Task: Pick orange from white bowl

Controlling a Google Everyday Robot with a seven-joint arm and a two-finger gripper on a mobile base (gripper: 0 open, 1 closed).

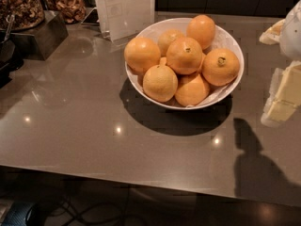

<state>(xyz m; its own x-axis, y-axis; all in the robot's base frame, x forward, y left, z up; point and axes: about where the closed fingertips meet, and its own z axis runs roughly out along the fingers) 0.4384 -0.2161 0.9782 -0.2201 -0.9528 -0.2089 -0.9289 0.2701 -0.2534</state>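
Note:
The white bowl (232, 42) stands on the grey-brown counter, right of centre, piled with several oranges. The orange (221, 67) with the large dark greenish stem scar lies on the bowl's right side, scar facing up. An orange with a smaller stem dot (184, 55) sits in the middle of the pile. A paler, yellower one (160, 83) lies at the front left. My gripper (278, 67) is at the right edge of the view, right of the bowl and level with it. Its two yellowish fingers (283, 100) stand apart, open and empty, and touch nothing.
A white paper stand (124, 8) is right behind the bowl's left side. Dark boxes and bowls of nuts (21, 6) and dried fruit (70, 7) stand at the back left. The counter's front edge (141, 173) runs across the lower part of the view.

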